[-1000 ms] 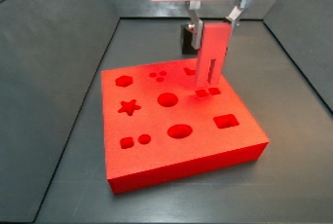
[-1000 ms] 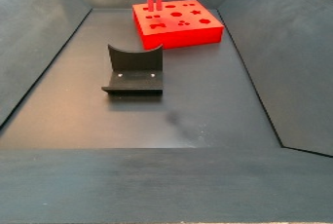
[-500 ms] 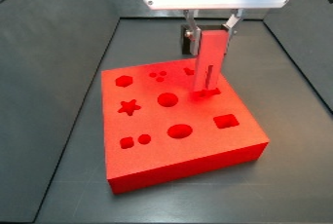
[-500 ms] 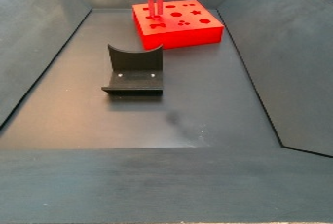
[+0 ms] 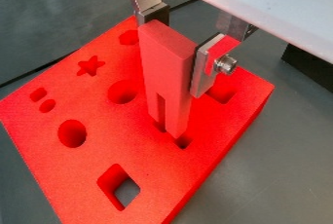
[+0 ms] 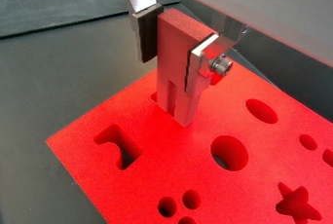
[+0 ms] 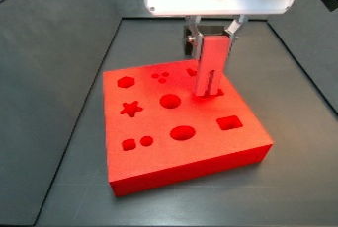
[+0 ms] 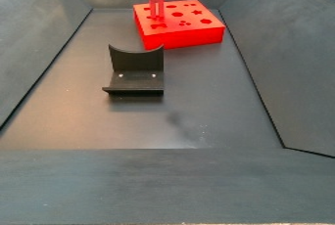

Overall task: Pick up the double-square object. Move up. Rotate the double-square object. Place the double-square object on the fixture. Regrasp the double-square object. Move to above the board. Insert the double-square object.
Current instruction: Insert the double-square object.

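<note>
My gripper [image 7: 211, 34] is shut on the double-square object [image 7: 208, 68], a red-pink elongated block that hangs upright. Both wrist views show silver fingers [image 5: 209, 64] clamped on the block's upper part [image 6: 169, 57]. Its lower end, split by a slot, meets the board [image 5: 228, 121] at a recessed hole near one edge; I cannot tell how deep it sits. The board [image 7: 205, 113] is a thick bright red slab with star, circle, oval and square holes. In a side view the dark fixture [image 8: 133, 72] stands alone on the floor, well in front of the board [image 8: 183, 35].
Dark sloping walls [image 8: 262, 63] close in the grey floor [image 8: 170, 121] on all sides. The board [image 6: 260, 184] fills most of both wrist views, and its open holes surround the block.
The gripper has come down with the block in it. The block's lower end has dropped from above the board's top to its surface at the hole.
</note>
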Controlling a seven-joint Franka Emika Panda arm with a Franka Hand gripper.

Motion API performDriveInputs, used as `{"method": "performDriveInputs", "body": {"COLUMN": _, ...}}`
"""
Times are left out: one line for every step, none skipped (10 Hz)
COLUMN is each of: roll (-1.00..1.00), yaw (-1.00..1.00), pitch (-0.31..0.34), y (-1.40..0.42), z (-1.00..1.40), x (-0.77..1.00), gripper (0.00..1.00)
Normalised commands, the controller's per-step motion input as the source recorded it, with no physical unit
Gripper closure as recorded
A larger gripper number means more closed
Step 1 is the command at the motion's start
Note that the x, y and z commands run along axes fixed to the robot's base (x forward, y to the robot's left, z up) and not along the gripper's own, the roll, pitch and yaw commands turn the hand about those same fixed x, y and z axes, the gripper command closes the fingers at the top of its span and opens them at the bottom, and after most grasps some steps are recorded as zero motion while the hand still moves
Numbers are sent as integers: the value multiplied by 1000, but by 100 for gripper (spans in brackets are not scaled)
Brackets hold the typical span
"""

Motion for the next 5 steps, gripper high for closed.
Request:
{"method": "performDriveInputs", "body": {"roll": 0, "yaw": 29, "pitch": 0, "y": 0, "z": -120, "x": 174, "gripper": 100}}
{"method": "performDriveInputs", "body": {"roll": 3, "yaw": 40, "pitch": 9, "y": -9, "z": -83, "x": 217, "gripper": 100}}
{"method": "performDriveInputs", "body": {"roll": 11, "yaw": 37, "pitch": 21, "y": 0, "z": -89, "x": 237, "gripper": 100}}
{"method": "performDriveInputs", "body": {"roll": 24, "yaw": 37, "pitch": 14, "y": 0, "z": -117, "x": 197, "gripper": 100}}
{"method": "performDriveInputs", "body": {"roll": 44, "yaw": 57, "pitch": 0, "y": 0, "z": -194, "x": 91, "gripper": 100}}
